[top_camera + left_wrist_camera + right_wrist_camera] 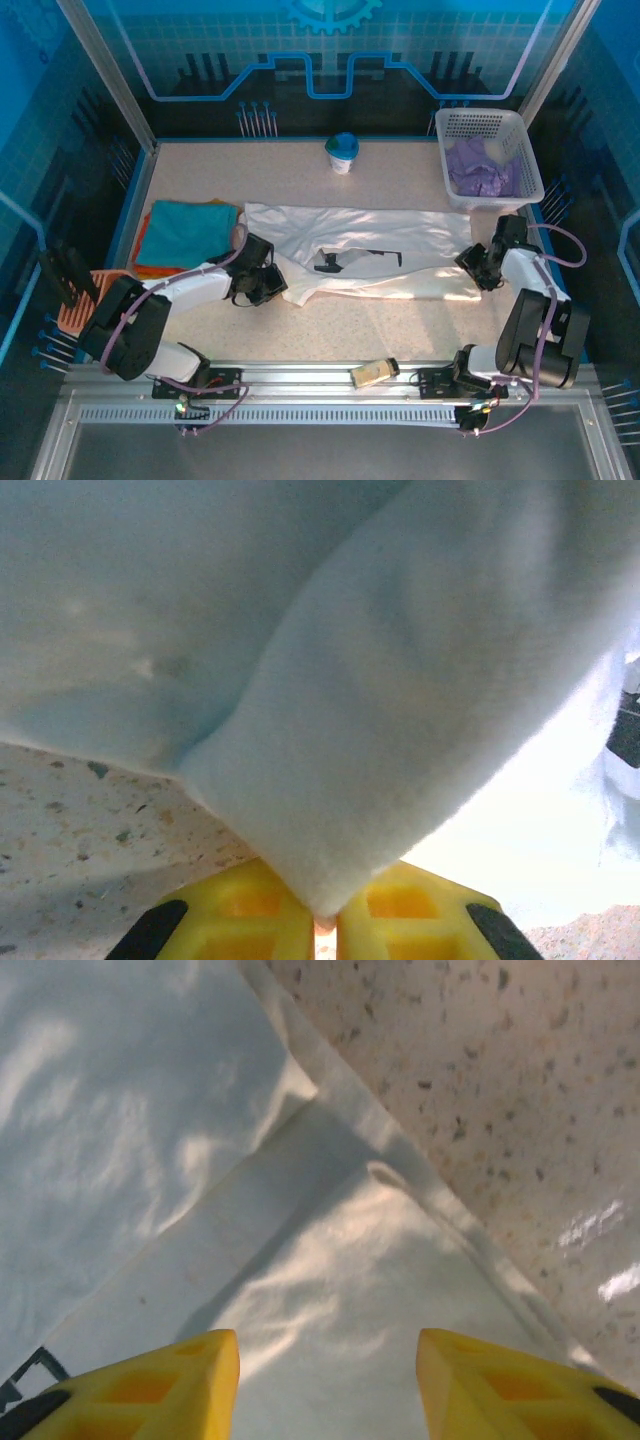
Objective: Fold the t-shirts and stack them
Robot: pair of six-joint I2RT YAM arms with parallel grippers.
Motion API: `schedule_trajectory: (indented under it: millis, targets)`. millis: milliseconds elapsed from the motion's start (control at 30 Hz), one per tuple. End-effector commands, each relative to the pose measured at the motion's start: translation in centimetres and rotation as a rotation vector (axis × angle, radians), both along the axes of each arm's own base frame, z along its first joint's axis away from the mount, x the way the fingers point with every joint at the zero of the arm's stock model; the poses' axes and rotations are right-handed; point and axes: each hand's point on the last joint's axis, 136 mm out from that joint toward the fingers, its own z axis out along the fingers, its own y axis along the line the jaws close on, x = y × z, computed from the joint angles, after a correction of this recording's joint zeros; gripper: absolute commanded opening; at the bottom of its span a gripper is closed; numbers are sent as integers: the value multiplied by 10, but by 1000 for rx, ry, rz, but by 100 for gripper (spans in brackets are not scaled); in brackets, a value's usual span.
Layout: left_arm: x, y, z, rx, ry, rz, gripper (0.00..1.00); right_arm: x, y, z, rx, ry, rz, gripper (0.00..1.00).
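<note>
Across the middle of the table [400, 322], the white t-shirt [370, 258] lies spread out, with me at both ends.
My left gripper [325, 922] is clamped on a fold at its left edge. My right gripper [328, 1375] hovers over the right hem corner, its 2 fingers wide apart. At far left, a folded teal t-shirt [185, 230] sits on the orange one [148, 268]. The purple one [482, 168] lies in the white basket [455, 125].

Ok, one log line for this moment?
left gripper: shut on white t-shirt | right gripper: open above its right edge | teal t-shirt: folded, left side
</note>
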Motion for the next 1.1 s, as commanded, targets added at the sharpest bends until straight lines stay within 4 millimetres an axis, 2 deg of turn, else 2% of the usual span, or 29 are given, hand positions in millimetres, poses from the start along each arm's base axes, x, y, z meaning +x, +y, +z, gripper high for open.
schedule_trajectory:
  millis: [0,167,267,400,633,800,867,900,967,1000,1067]
  targets:
    - [0,1,8,20,-15,-16,11,5,-13,3,-52,24,18,49]
    - [0,-3,10,15,-13,-35,10,8,-19,-7,-62,54,8,48]
    - [1,-6,10,8,-8,-48,9,11,-20,-12,-60,79,15,42]
    - [3,-9,9,2,-5,-62,9,13,-21,-19,-63,107,14,41]
    - [5,-13,10,-7,-10,-68,8,20,-21,-21,-79,114,19,43]
    - [4,-13,10,-9,-8,-69,7,18,-18,-30,-71,145,28,40]
    - [3,-12,11,-7,-8,-70,5,18,-18,-32,-72,148,28,37]
    - [3,-12,12,-4,-9,-71,3,19,-18,-32,-71,145,31,30]
    - [2,-11,14,1,-9,-72,0,18,-17,-32,-66,148,33,26]
    - [2,-11,17,2,-9,-72,0,19,-16,-32,-65,147,34,20]
    - [2,-11,23,2,-11,-75,0,19,-16,-31,-63,143,37,15]
